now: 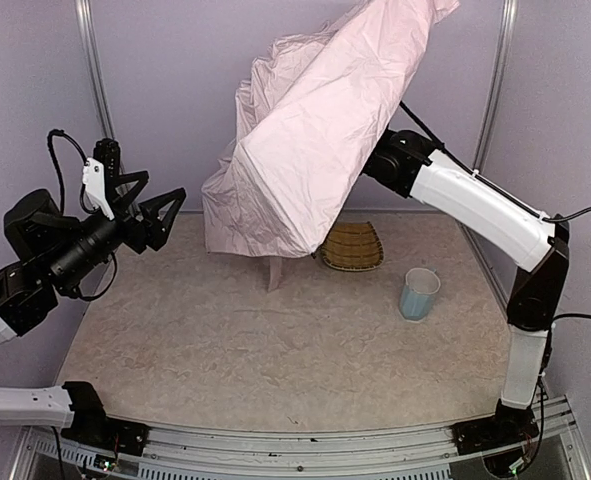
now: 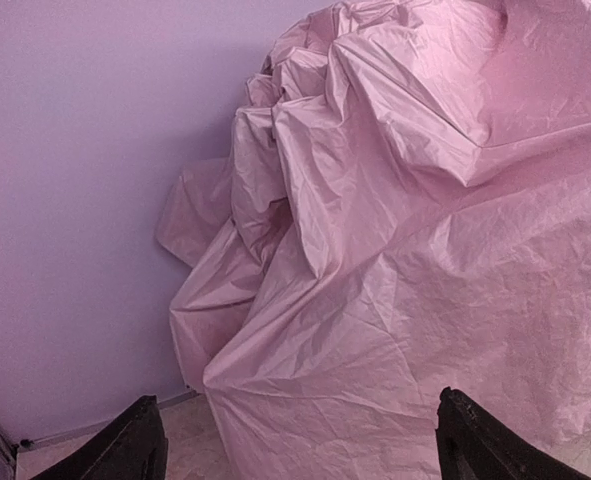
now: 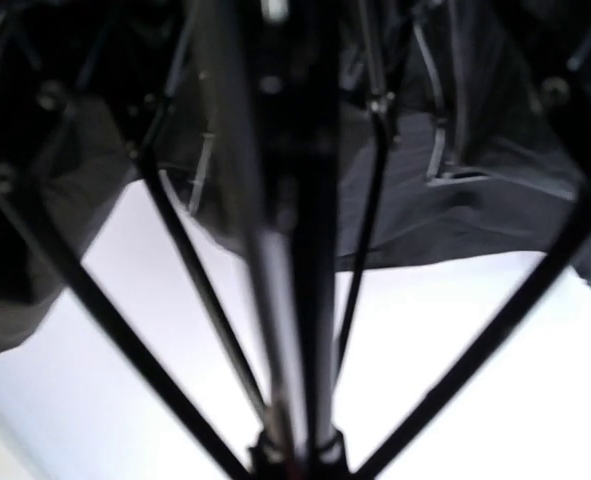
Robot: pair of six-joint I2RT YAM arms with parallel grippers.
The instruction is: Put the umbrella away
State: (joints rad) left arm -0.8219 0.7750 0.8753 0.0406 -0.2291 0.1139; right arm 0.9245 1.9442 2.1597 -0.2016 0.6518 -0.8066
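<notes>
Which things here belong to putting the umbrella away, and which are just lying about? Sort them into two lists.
For the job:
umbrella, held aloft on the right arm
left gripper, open, facing it

Just lying about:
woven tray
blue cup

The umbrella (image 1: 305, 140) is a half-collapsed canopy of shiny pale-pink fabric, creased and bunched in loose folds. In the top view it fills the upper middle of the frame, tilted, its top running out at the upper right and its lower hem hanging over the counter (image 1: 275, 350). A narrow pink flap dangles below the hem. In the right wrist view, from underneath, the lining (image 3: 455, 200) is black, with thin black ribs (image 3: 190, 270) fanning from a blurred shaft (image 3: 285, 250) at bottom centre.
</notes>
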